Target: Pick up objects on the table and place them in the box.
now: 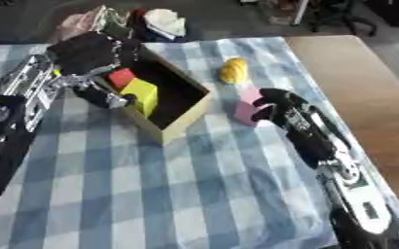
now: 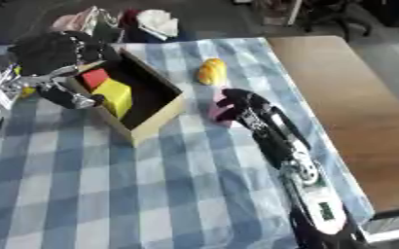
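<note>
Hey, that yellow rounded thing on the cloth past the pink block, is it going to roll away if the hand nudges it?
Probably somewhat. The yellow rounded object has no flat faces showing, so a nudge could roll it. The checked cloth may slow it. It lies clear of the cardboard box, so nothing nearby would stop it.

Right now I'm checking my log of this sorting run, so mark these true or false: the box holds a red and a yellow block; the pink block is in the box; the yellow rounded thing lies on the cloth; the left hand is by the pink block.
1. The box holds a red block and a yellow block. True.
2. The pink block is in the box. False: it stands on the checked cloth, right of the box.
3. The yellow rounded thing lies on the cloth. True.
4. The left hand is by the pink block. False: it is at the box; the right hand is at the pink block.
</note>
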